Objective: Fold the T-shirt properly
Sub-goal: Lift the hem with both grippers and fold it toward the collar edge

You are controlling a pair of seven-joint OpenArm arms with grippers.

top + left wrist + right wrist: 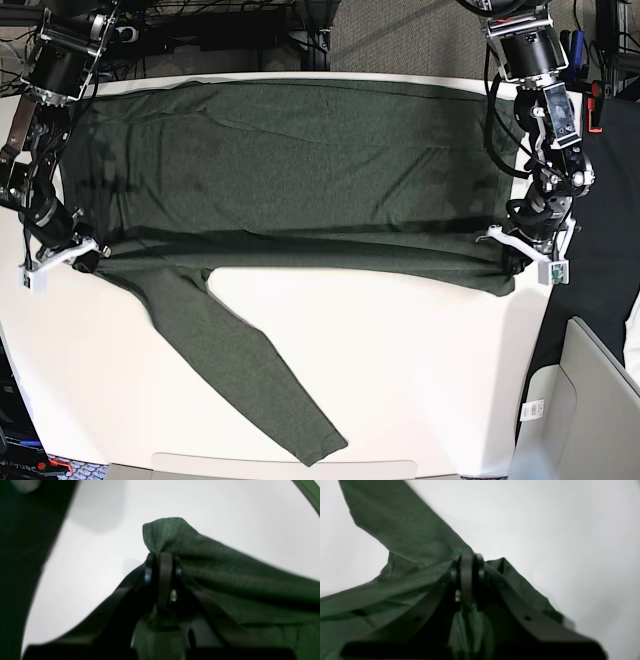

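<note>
T-shirt (290,170) spread across bench (420,360), one sleeve trailing toward 5 o'clock. Left hand (520,252) pinches its edge at 3 o'clock; right hand (82,255) pinches it at 9. First lengthwise fold apparently underway; sleeve and cross-folds remain.

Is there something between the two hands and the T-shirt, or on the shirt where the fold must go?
Nothing visible. The left hand and the right hand are each already shut on an edge of the T-shirt. In the base view no other object lies on the shirt or on the white table; one sleeve trails toward the near edge.
</note>
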